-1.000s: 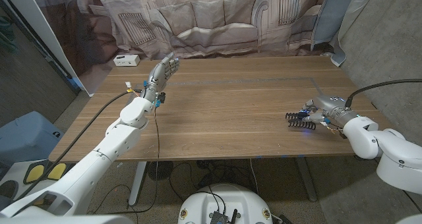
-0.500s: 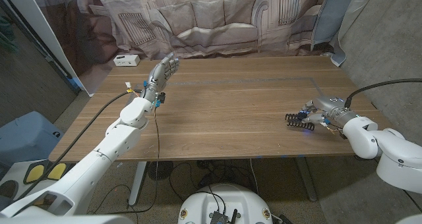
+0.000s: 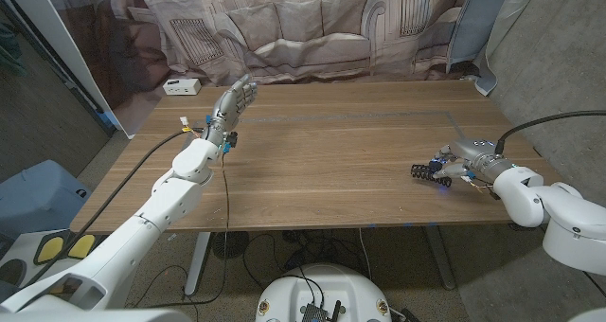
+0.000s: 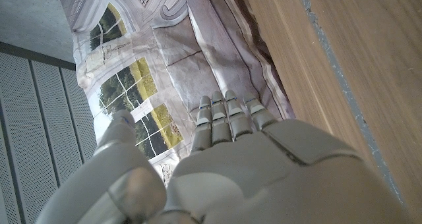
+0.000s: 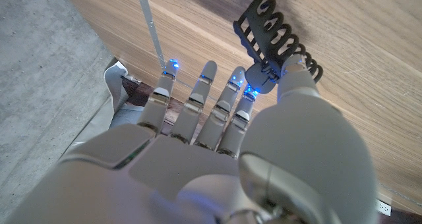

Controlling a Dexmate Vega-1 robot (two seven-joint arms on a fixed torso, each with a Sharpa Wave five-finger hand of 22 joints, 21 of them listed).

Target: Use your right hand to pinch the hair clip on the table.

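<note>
- Pinching the hair clip [image 3: 429,171] between thumb and fingertip, my right hand [image 3: 468,158] held it at the table's [image 3: 322,152] right side.
- Clip stayed in place since a second ago; grip looked secured.
- My left hand [image 3: 233,103] waited open, far left.

The right hand [image 5: 217,151] reaches over the wooden table [image 5: 369,99]; its thumb tip and the nearest finger meet on the black hair clip [image 5: 273,36], whose toothed jaws stick out beyond the fingertips; the other fingers [image 5: 198,99] lie straight alongside, small blue lights glowing at their tips.
</note>
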